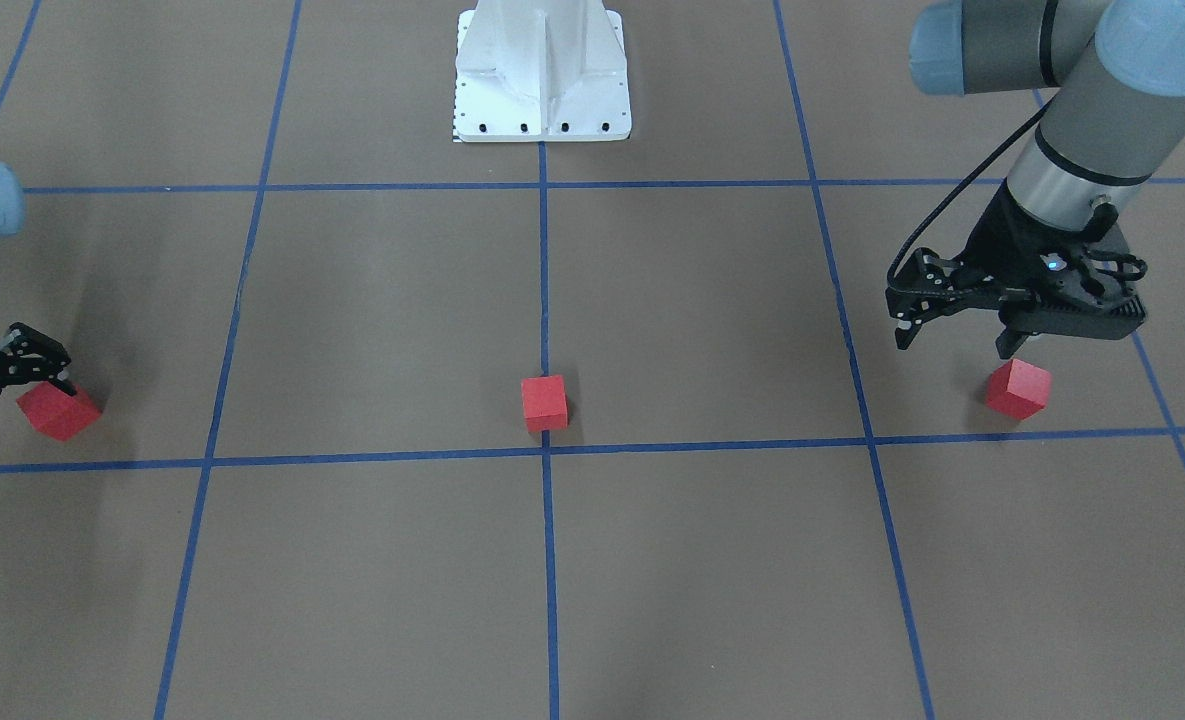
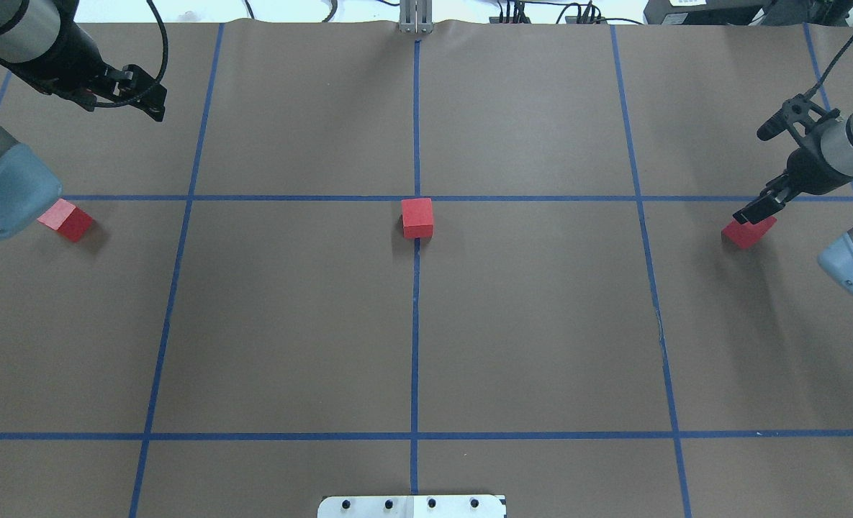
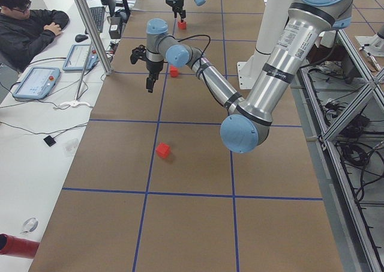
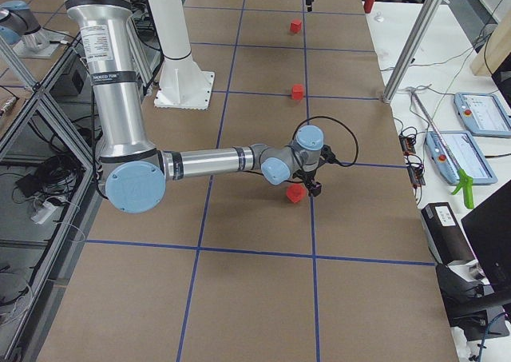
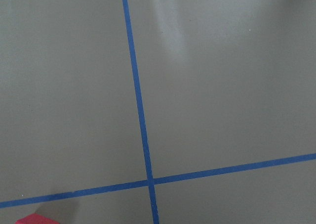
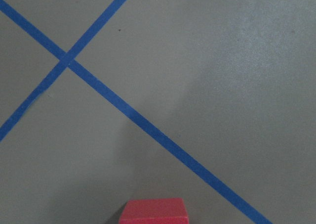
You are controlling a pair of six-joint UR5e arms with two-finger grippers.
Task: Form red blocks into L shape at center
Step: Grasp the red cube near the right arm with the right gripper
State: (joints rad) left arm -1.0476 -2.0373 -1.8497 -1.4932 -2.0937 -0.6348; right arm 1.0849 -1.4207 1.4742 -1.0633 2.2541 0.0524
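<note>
Cropped at the bottom edge of each wrist view: right block (image 6: 154,212), left block (image 5: 33,219). From overhead, left block's corner behind left elbow (image 2: 8,191), right block's top behind right gripper (image 2: 751,212). From the front, that gripper cut by the edge.

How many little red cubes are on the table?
3: one red cube by the middle tape crossing, one far to the robot's left, one far right. None seems hidden.
</note>
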